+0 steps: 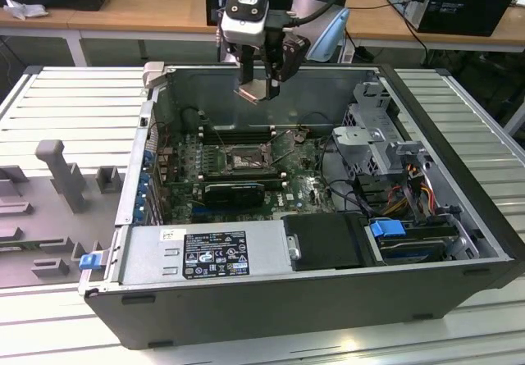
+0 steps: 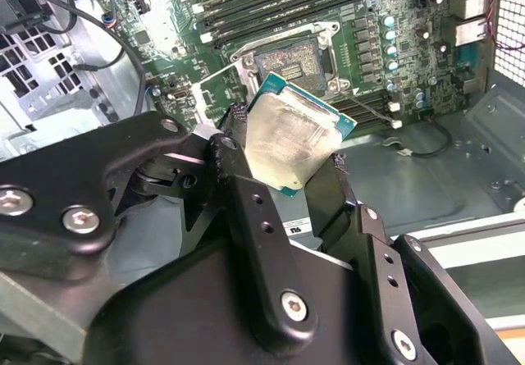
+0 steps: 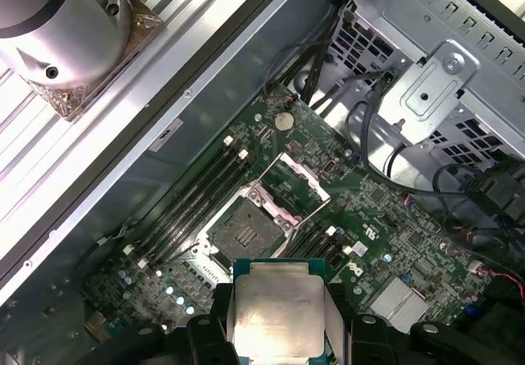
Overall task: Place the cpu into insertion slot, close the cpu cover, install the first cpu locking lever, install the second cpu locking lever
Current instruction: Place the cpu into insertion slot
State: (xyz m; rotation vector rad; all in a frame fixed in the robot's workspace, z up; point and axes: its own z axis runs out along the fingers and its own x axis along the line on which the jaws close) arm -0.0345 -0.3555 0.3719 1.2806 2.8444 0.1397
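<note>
Grey jig blocks (image 1: pixel 61 176) at the exterior view's left, open computer case (image 1: pixel 328 299), gripper (image 1: pixel 262 84) clamped on the cpu (image 1: pixel 253 93) high above the motherboard (image 1: pixel 308 189), insertion slot (image 1: pixel 244 161) uncovered below, cpu cover (image 3: pixel 295 186) raised, drive cage (image 1: pixel 369 127) rightward

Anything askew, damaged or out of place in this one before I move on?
Nothing looks broken. The cpu, clamped in the gripper above the open case, has a smeared, mottled metal top and appears to hang tilted in the exterior view. The insertion slot is empty, with the cpu cover flipped open beside it.
</note>
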